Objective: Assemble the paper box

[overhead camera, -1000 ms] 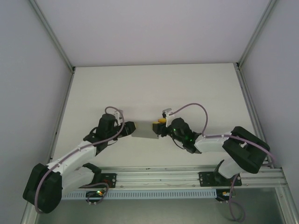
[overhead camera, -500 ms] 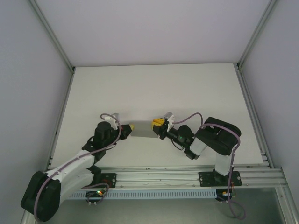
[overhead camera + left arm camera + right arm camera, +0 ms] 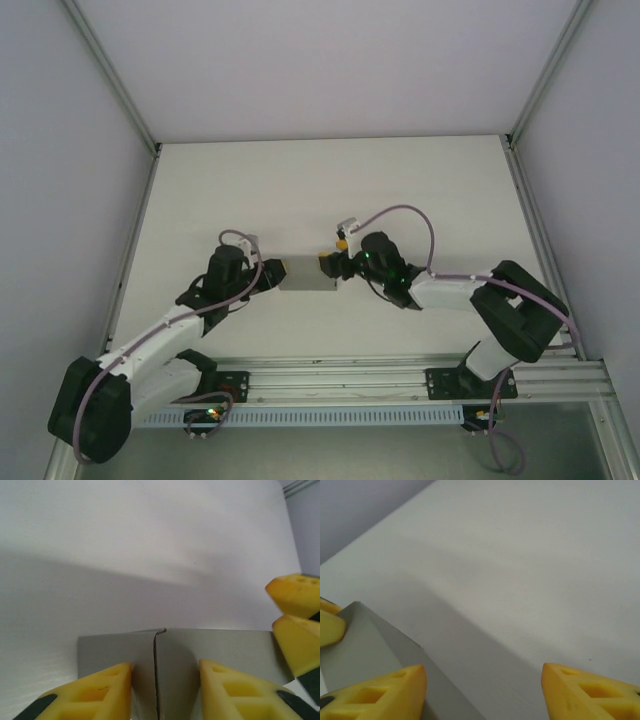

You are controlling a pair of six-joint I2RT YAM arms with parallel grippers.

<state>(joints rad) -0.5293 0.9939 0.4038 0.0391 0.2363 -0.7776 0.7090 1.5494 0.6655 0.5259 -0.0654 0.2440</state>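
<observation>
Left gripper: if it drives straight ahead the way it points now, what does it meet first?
The paper box, directly in front of the left gripper. Whether the two touch is unclear from this depth.

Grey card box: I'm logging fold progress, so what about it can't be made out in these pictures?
Top view: the plain grey card box is too small to show flaps or seams; the left hand and right hand cover its ends.
Left wrist view: its lower part is cut off by the bottom edge and hidden behind yellow fingers.
Right wrist view: left and bottom edges cut off all but one corner.
</observation>
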